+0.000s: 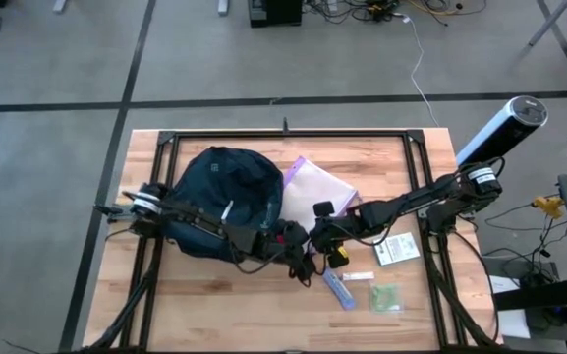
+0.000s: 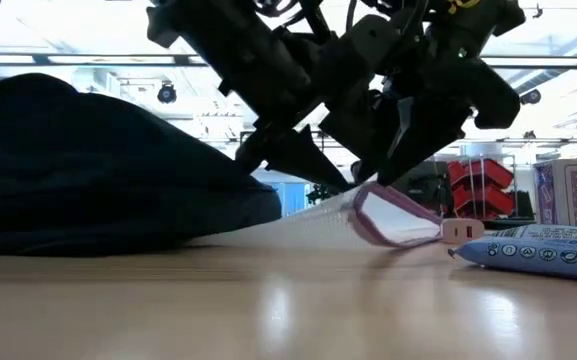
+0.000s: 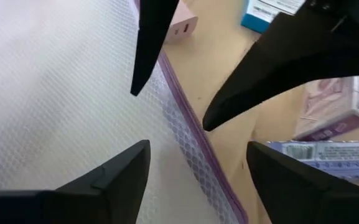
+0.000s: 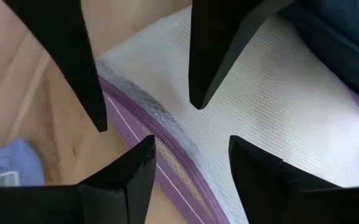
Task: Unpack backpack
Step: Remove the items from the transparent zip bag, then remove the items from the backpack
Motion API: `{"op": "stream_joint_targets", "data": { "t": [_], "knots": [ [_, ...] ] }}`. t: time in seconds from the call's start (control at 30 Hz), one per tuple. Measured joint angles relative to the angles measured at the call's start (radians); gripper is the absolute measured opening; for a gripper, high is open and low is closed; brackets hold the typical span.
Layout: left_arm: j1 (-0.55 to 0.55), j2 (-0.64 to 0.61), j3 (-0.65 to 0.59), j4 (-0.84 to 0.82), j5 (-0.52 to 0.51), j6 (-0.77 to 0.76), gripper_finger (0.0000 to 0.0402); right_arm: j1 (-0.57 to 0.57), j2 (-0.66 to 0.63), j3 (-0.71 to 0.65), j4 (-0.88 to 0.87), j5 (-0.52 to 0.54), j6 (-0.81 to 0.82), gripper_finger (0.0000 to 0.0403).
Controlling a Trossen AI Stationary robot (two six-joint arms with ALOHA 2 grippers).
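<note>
The dark navy backpack (image 1: 226, 197) lies on the table's left half, a dark mound in the low view (image 2: 78, 170). Against its right side lies a clear mesh pouch (image 1: 314, 189) with a purple zip edge (image 2: 400, 215). My left gripper (image 3: 198, 171) reaches over the backpack and is open, one finger on each side of that zip edge (image 3: 188, 134). My right gripper (image 4: 191, 165) comes from the table's right, also open, straddling the same edge (image 4: 157, 146). The two grippers face each other tip to tip (image 1: 308, 239). My left gripper slants down over the pouch's purple zip edge (image 3: 188, 134) with its fingers apart; whether a fingertip touches the pouch cannot be told. My right gripper does the same from the other side, above the edge (image 4: 157, 146); touch cannot be told either.
Near the grippers on the table's right half lie a blue wrapped pack (image 1: 340, 288), a small green packet (image 1: 384, 297), a card box (image 1: 396, 249) and a small pink plug (image 2: 460, 231). A black frame (image 1: 283, 135) runs round the tabletop.
</note>
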Motion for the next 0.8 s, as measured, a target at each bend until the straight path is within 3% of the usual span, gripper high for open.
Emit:
{"op": "stream_joint_targets", "data": {
  "t": [0.13, 0.37, 0.47, 0.63, 0.8],
  "knots": [
    [0.008, -0.017, 0.001, -0.088, 0.002, -0.010, 0.0253, 0.002, -0.016, 0.006, -0.031, -0.001, -0.010, 0.0201],
    [-0.010, -0.209, 0.062, -0.611, 0.068, -0.094, 0.0216, 0.002, -0.088, 0.047, -0.229, -0.004, -0.015, 0.0205],
    [-0.031, -0.299, 0.104, -0.775, 0.082, -0.110, 0.0200, 0.001, -0.120, 0.050, -0.219, -0.008, -0.022, 0.0204],
    [-0.050, -0.435, 0.122, -0.864, 0.028, -0.118, 0.0177, -0.007, -0.137, 0.049, -0.159, -0.001, -0.032, 0.0206],
    [-0.045, -0.444, 0.101, -1.218, -0.031, -0.236, 0.0152, -0.017, -0.132, 0.047, -0.128, -0.002, -0.048, 0.0201]
  ]
}}
